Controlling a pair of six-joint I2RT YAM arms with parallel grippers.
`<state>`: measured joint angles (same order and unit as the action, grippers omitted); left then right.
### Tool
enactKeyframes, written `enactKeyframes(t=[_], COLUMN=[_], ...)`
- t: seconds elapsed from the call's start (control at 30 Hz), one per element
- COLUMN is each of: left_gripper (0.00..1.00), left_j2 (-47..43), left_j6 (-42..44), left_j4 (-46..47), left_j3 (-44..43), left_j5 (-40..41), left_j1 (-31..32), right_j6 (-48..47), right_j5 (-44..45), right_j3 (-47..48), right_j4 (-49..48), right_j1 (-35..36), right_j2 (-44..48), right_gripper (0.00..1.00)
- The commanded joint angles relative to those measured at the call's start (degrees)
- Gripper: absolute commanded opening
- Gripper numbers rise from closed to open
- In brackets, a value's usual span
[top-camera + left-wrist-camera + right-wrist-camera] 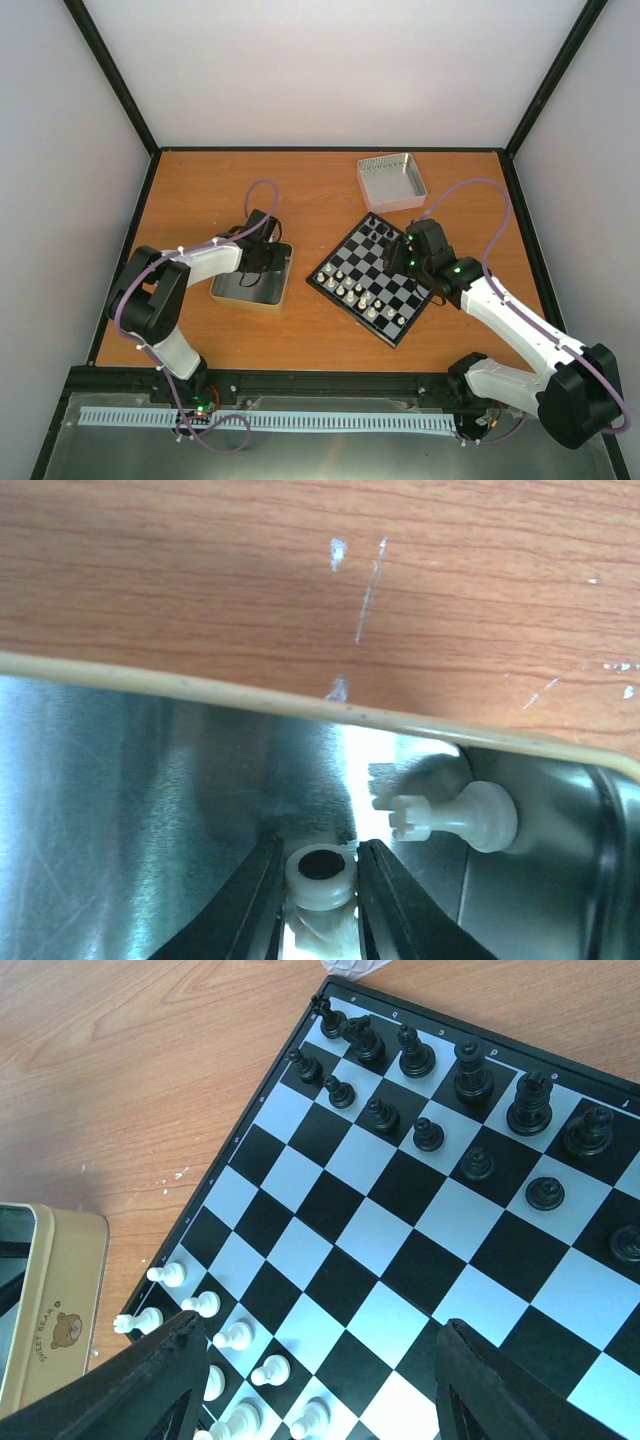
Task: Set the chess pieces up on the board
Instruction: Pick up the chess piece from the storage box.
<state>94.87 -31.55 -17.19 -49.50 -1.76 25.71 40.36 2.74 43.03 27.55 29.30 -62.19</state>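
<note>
On the wooden table (200,190) the board (400,298) lies turned cornerwise, right of centre, and it looks most of the way to set. The tin (245,300) that serves as the supply sits left of the board, towards the table's left edge, and a silver tray (392,180) sits by the far edge. The right gripper (405,250) hangs above the board's far-right side with its jaws spread wide and nothing between them. The left gripper (318,852) is down inside the tin, its jaws drawn narrow and pinching a cream-white chessman (320,880) from both sides. The black chessmen (420,1060) stand in 2 rows along the board's far-right edge, so that side appears done. The cream-white chessmen (235,1335) stand in 2 rows along the near-left edge, though they are too small to count and gaps seem likely. What is left, by this reading, is to carry the pinched chessman to an open square and then fetch a second white chessman (450,815), which lies on its side in the tin's corner, apart from the fingers. Whether more wait in the tin is hidden.
</note>
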Motion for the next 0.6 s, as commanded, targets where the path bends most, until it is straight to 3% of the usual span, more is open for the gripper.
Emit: enactKeyframes(t=[0.0,0.1,0.33,0.57], left_gripper=[0.20,0.20,0.30,0.18], left_j2=[-1.00,-0.81,1.07,2.58], left_j6=[0.52,0.66,0.61,0.41], left_j4=[-3.32,-3.08,-2.20,-2.10], left_j3=[-1.08,-1.02,-1.47,-2.45], left_j5=[3.37,3.63,2.90,4.35], left_j1=[-0.58,-0.58,-0.58,-0.59], right_j6=[0.53,0.47,0.18,0.17], right_j5=[0.64,0.79,0.86,0.86], right_j3=[0.96,0.92,0.88,0.49], right_j4=[-0.66,-0.80,-0.76,-0.90], right_j1=[0.56,0.58,0.67,0.76], right_j2=[0.57,0.73,1.26,2.17], right_gripper=[0.62,0.62,0.62,0.62])
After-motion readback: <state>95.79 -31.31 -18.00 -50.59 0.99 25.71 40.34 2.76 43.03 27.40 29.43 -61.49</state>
